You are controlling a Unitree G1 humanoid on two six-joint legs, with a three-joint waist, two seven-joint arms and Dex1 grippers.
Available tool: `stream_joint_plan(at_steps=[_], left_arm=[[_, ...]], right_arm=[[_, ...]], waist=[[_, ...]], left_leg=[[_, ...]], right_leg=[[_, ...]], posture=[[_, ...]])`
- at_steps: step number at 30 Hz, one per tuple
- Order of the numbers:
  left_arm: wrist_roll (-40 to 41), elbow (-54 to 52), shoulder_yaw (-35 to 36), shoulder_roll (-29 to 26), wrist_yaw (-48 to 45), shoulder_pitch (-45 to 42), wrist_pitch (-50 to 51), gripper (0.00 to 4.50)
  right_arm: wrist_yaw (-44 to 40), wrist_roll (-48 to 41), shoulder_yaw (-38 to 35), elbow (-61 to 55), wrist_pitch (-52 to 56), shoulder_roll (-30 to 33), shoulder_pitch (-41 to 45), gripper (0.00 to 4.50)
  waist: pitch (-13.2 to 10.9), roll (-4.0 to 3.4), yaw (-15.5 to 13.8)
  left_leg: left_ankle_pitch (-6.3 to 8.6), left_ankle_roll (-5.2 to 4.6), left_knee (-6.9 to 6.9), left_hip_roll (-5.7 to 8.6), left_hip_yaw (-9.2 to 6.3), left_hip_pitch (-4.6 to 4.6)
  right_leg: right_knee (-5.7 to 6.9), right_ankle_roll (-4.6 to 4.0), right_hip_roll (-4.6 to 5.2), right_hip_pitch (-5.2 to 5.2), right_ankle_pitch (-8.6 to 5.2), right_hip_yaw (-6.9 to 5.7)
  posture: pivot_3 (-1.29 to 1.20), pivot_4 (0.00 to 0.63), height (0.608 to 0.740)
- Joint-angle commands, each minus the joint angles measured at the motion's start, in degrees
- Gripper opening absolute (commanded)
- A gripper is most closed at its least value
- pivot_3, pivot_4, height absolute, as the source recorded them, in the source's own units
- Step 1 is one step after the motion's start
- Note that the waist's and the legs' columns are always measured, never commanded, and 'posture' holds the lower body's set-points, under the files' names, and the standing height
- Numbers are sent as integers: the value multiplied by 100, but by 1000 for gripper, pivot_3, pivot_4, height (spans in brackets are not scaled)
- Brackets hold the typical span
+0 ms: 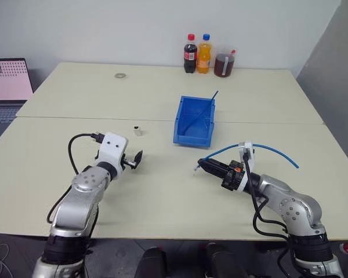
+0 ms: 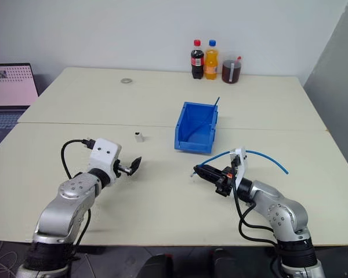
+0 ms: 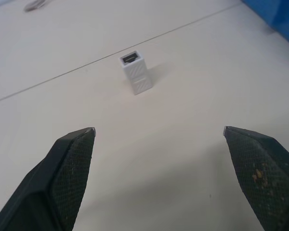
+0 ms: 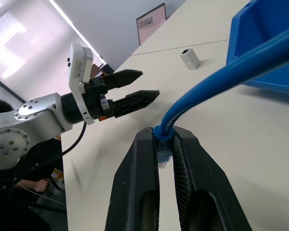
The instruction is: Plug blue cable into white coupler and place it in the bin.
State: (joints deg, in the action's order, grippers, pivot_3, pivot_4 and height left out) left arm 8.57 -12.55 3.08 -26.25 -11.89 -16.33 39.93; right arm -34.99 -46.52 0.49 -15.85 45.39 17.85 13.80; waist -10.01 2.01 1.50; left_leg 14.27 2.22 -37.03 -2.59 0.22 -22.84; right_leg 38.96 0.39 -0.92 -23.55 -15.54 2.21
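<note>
Pinching the blue cable (image 4: pixel 216 77) just behind its clear plug, the right gripper (image 4: pixel 164 144) hovers in front of the bin (image 1: pixel 194 121); the cable arcs off to the bin's right; the white coupler (image 3: pixel 135 72) stands, apparently upright, left of the bin; the left gripper (image 3: pixel 159 139) faces it, fingers spread wide, holding nothing.

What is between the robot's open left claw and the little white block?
Nothing, just bare table. In the left wrist view the left claw is open and faces the white coupler, which stands alone, with empty tabletop in between.
</note>
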Motion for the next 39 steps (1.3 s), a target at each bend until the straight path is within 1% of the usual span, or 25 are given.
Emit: stream_joint_plan(at_steps=[1, 5, 10, 16, 22, 32, 35, 39], left_arm=[[-171, 305, 153, 216, 417, -522, 277, 4500], [-203, 873, 212, 495, 673, -1044, 605, 4500], [-335, 1466, 157, 531, 734, -1474, 563, 4500], [-463, 2269, 59, 554, 685, -1890, 208, 4500], [-541, 2938, 26, 749, 693, -2135, -151, 4500], [-462, 3902, 227, 1001, 843, -2632, -656, 4500], [-482, 4083, 286, 1037, 908, -2710, -754, 3970], [-495, 4278, 352, 1043, 1025, -2768, -896, 3092]], right_arm=[[-115, -22, -28, -137, -89, 30, 116, 126], [-97, 0, -29, -177, -105, 35, 126, 126], [-39, -32, -63, -244, -94, 24, 95, 125], [34, -68, -82, -329, -79, -13, 92, 125], [52, -71, -81, -362, -69, -28, 106, 125], [76, -77, -87, -380, -46, -31, 106, 122], [96, -78, -89, -395, -54, -34, 80, 115], [114, -76, -99, -411, -67, -26, 42, 113]], waist=[[1, 3, 6], [1, 3, 10], [0, 3, 29], [0, 3, 21], [1, 4, 16], [1, 4, 14], [1, 4, 15], [1, 4, 22]], left_leg=[[0, 0, 0, 0, 0, 0], [0, 0, 2, 4, -2, 1], [0, 0, 3, 4, -5, 1], [0, 1, 2, 7, -2, 0], [0, 1, 3, 5, -3, -1], [0, 1, 1, 9, 3, -2], [0, 1, 2, 9, 4, -2], [0, 1, 2, 9, 4, -1]], right_leg=[[0, 1, -1, 0, 1, 2], [-1, 2, -2, 0, 1, 5], [-1, 2, -2, -1, 2, 7], [0, 2, -2, -1, 2, 4], [-1, 2, 0, -1, 2, 5], [-1, 5, 0, 0, 4, 3], [-1, 5, 0, 0, 4, 3], [0, 5, -1, 0, 4, 3]], posture=[[0, 150, 740], [0, 150, 740], [0, 150, 740], [0, 150, 740], [0, 150, 740], [0, 150, 740], [0, 150, 740], [0, 150, 740]])
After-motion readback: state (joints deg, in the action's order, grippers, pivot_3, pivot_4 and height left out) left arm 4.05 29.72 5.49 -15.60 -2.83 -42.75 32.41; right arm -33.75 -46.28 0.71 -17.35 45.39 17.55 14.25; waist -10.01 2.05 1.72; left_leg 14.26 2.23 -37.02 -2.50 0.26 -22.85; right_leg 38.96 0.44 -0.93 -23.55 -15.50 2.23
